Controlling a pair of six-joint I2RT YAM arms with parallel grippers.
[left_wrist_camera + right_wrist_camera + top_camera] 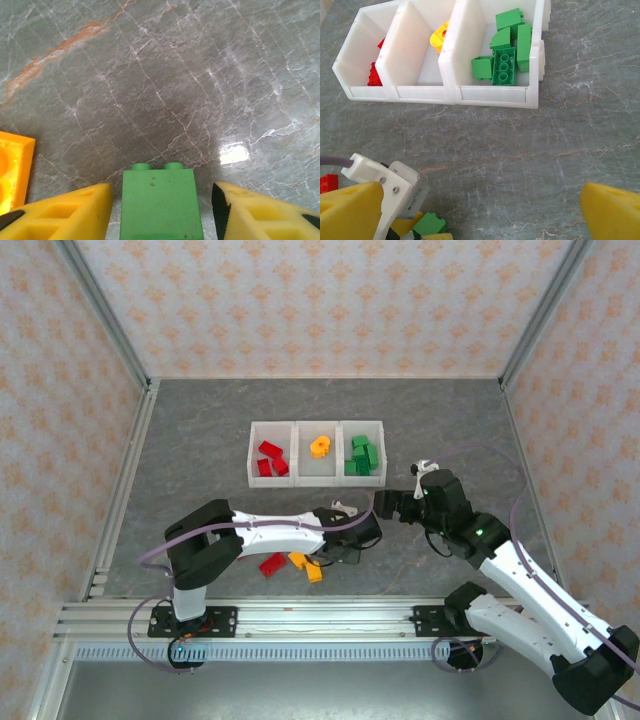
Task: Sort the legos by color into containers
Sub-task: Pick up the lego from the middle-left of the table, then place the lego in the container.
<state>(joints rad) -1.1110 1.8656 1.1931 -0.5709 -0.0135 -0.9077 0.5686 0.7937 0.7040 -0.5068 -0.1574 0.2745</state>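
Note:
A green lego [160, 205] lies on the grey table between the yellow fingers of my left gripper [162, 212]. The jaws stand close on both sides of it, with a small gap still showing on each side. An orange lego [12, 170] lies just to its left. From above, my left gripper [335, 552] is low at the front centre, next to a red lego [272, 564] and orange legos [314, 573]. The containers [316, 424] hold red legos [270, 458], a round orange one [319, 447] and green ones [362, 457]. My right gripper [385, 505] hangs open with nothing in it.
The right wrist view looks over bare table in front of the containers [455, 50]; the left gripper's white camera housing [385, 185] and the green lego [427, 225] sit at its lower left. Metal rails [300, 620] run along the front edge, and patterned walls enclose the table.

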